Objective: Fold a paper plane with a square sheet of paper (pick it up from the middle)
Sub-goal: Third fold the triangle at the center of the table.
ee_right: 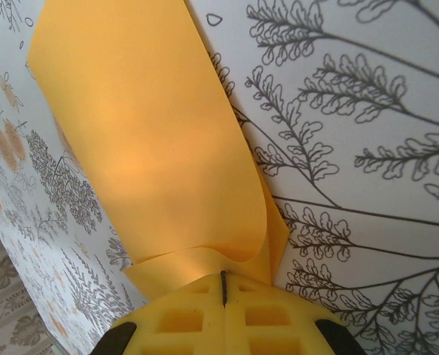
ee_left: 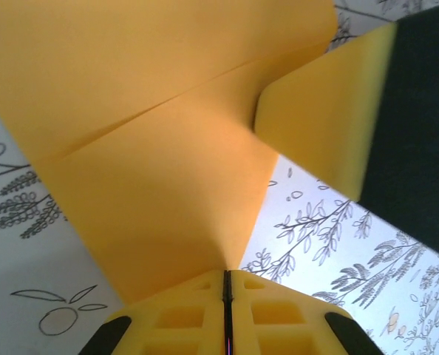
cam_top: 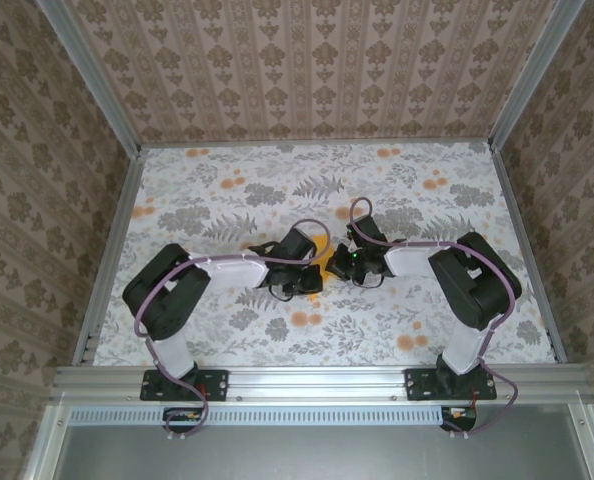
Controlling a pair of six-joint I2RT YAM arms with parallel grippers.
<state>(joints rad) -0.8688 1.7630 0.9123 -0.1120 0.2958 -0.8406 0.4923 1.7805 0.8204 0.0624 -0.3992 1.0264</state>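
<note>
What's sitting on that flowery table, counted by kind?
Robot arms: 2 (left arm, right arm)
Orange-yellow paper sheet: 1, pinched by left hand and right hand
Total: 3

The table bears a print of grey leaves and orange flowers. Patterned brown wallpaper stands behind it and at both sides; an aluminium rail runs along its near edge.
</note>
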